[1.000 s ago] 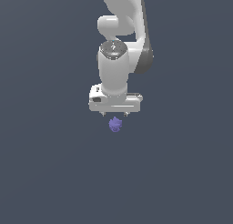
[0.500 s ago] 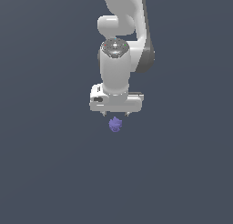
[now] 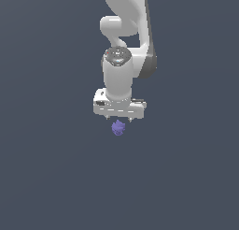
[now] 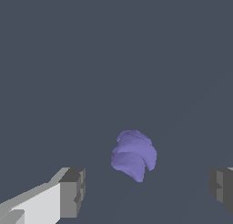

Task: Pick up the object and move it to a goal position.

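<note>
my gripper (image 3: 119, 118) points straight down, and the purple lumpy object (image 3: 118, 128) sits just beneath it in the exterior view, right under the white hand and about centred on its width. in the wrist view the object (image 4: 134, 155) lies between my two fingers (image 4: 73, 192), nearer the one on the white side than the other, with clear grey ground showing on both sides of it. my jaws are spread wide and touch nothing. the object rests on the plain dark grey surface (image 3: 51, 177). i cannot tell how high my fingertips stand above that surface.
</note>
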Robot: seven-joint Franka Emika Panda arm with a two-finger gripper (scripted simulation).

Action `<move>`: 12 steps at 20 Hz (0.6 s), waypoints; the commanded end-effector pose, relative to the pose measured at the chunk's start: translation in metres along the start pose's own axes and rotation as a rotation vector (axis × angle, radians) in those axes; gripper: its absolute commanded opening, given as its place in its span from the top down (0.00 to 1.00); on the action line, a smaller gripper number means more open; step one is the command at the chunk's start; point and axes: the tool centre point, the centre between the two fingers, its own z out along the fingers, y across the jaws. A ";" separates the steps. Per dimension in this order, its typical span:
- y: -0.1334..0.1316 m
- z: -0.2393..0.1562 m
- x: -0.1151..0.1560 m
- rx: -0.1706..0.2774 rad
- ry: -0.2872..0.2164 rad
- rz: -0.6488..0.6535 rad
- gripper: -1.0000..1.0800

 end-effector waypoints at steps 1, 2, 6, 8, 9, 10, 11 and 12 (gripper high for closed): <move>0.000 0.008 -0.002 0.001 -0.001 0.049 0.04; 0.000 0.012 -0.003 0.001 -0.002 0.072 0.04; 0.002 0.028 -0.008 0.001 -0.003 0.179 0.04; 0.002 0.037 -0.011 0.001 -0.004 0.238 0.04; 0.003 0.041 -0.013 0.000 -0.004 0.265 0.04; 0.003 0.045 -0.014 0.000 -0.004 0.292 0.04; 0.004 0.049 -0.016 -0.001 -0.004 0.317 0.04; 0.004 0.052 -0.017 -0.001 -0.004 0.341 0.04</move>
